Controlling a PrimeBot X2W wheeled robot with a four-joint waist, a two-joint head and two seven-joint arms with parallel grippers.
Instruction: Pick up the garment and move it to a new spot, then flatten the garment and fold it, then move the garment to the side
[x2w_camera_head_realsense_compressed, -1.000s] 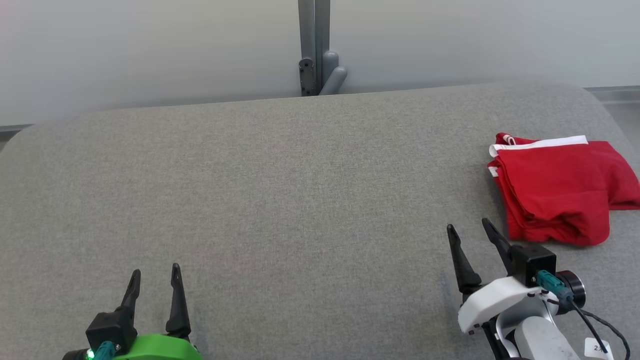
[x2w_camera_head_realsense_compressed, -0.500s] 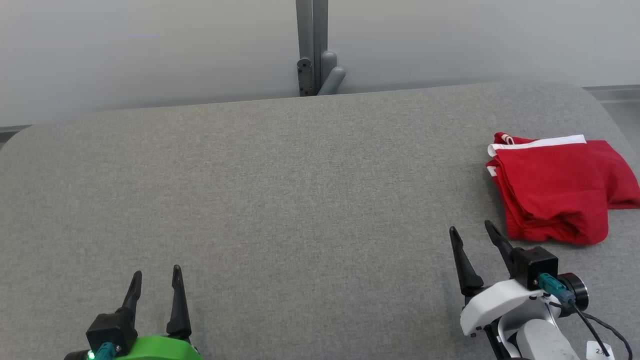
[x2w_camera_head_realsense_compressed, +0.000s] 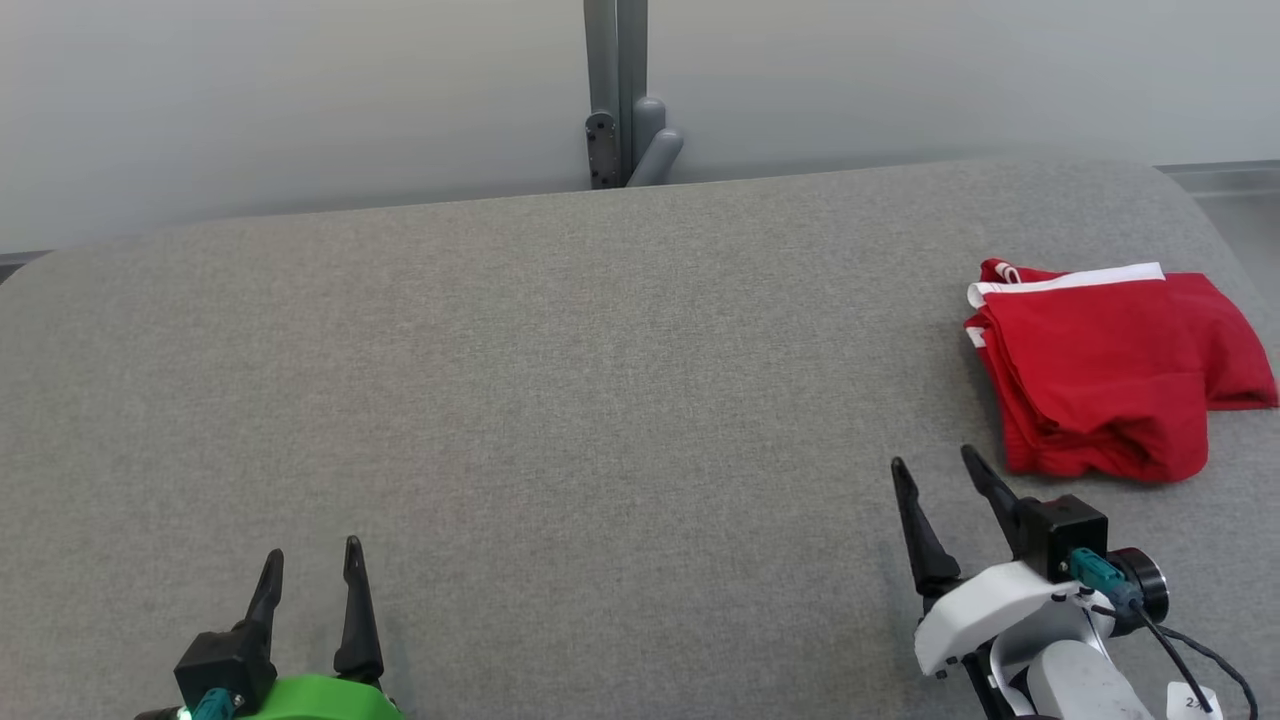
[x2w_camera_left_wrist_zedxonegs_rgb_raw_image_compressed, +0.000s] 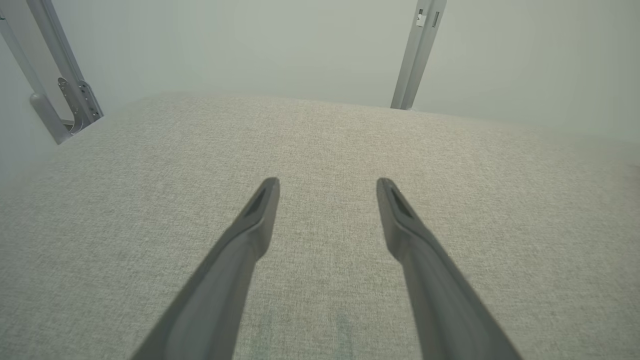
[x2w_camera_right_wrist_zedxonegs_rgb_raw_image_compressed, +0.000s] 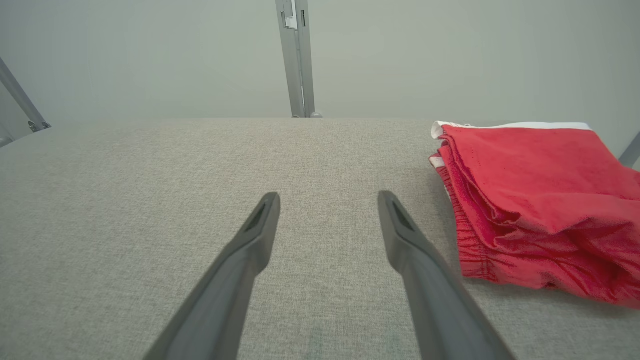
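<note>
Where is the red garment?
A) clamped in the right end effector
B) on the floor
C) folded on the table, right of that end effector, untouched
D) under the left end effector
C: the garment lies folded on the table, clear of the open right end effector.

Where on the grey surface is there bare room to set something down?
Free: the grey surface from the left gripper across to the right gripper, back to the wall post. Crowded: the right edge, where the folded red garment lies.
</note>
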